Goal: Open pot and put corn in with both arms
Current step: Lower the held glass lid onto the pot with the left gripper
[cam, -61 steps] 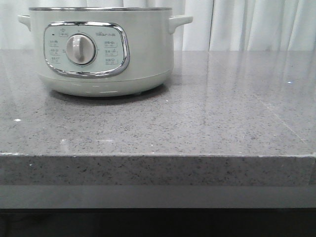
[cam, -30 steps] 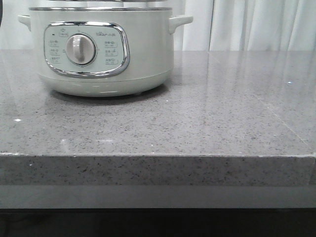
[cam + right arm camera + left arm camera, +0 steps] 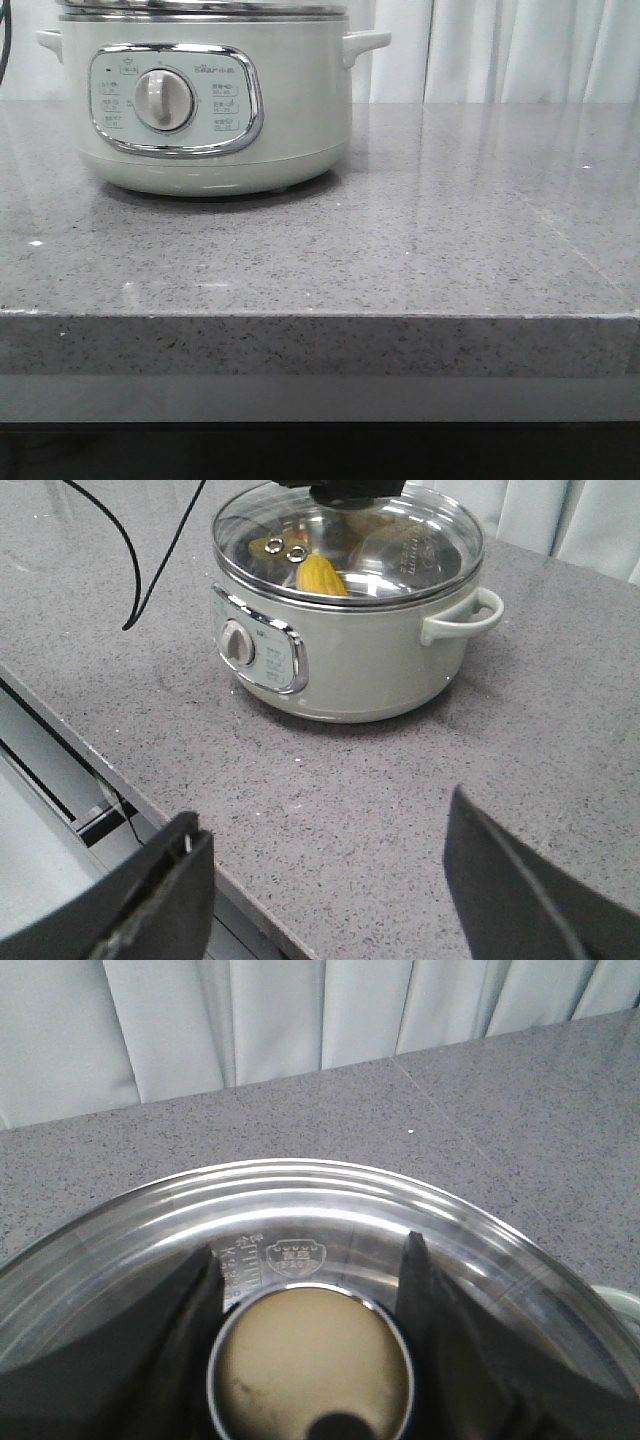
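Observation:
The pale grey-green pot [image 3: 200,110] stands at the back left of the grey table, its dial facing me. A glass lid [image 3: 400,550] lies over its silver rim, and the yellow corn [image 3: 320,576] shows through the glass, inside the pot [image 3: 350,650]. My left gripper [image 3: 311,1245] is above the lid [image 3: 300,1195], its black fingers pressed against both sides of the round lid knob [image 3: 312,1360]. My right gripper [image 3: 325,810] hangs open and empty over the table, well to the front of the pot. Neither arm shows in the front view.
A black cable [image 3: 150,570] loops over the table [image 3: 400,250] beside the pot. White curtains [image 3: 520,50] close off the back. The table's front edge [image 3: 100,770] runs close under my right gripper's fingers.
In the front view the glass lid has come down from above and now lies on the pot's rim. The pot itself has not moved.

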Robot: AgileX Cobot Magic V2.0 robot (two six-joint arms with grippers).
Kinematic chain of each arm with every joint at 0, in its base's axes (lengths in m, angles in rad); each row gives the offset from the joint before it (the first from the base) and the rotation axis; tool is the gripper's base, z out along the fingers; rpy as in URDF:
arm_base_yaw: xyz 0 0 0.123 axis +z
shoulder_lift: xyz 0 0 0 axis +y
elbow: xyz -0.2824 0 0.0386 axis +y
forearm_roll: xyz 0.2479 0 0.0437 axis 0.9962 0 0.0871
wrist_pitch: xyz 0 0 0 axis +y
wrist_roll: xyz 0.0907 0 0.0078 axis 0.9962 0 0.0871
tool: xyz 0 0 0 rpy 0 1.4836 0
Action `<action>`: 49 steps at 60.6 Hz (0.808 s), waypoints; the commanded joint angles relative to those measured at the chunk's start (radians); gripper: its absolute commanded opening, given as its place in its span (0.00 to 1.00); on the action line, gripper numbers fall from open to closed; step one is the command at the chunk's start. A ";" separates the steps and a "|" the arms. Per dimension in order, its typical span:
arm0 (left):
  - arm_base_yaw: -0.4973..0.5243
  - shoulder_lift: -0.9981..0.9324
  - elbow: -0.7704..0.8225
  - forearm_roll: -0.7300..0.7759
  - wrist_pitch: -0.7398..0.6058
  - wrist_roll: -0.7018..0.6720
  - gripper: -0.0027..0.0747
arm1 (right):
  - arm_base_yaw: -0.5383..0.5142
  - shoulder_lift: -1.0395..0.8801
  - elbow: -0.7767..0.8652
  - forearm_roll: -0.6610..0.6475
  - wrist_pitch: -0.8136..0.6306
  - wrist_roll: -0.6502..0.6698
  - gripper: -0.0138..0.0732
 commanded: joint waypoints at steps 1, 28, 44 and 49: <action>-0.003 -0.057 -0.050 0.001 -0.114 0.000 0.32 | -0.003 -0.001 -0.027 0.005 -0.075 -0.009 0.74; -0.003 -0.053 -0.050 0.001 -0.113 0.000 0.50 | -0.003 -0.001 -0.027 0.005 -0.075 -0.009 0.74; -0.003 -0.092 -0.050 -0.002 -0.084 0.000 0.66 | -0.003 -0.001 -0.027 0.005 -0.075 -0.009 0.74; -0.003 -0.126 -0.050 -0.002 -0.065 0.000 0.66 | -0.003 -0.001 -0.027 0.005 -0.075 -0.009 0.74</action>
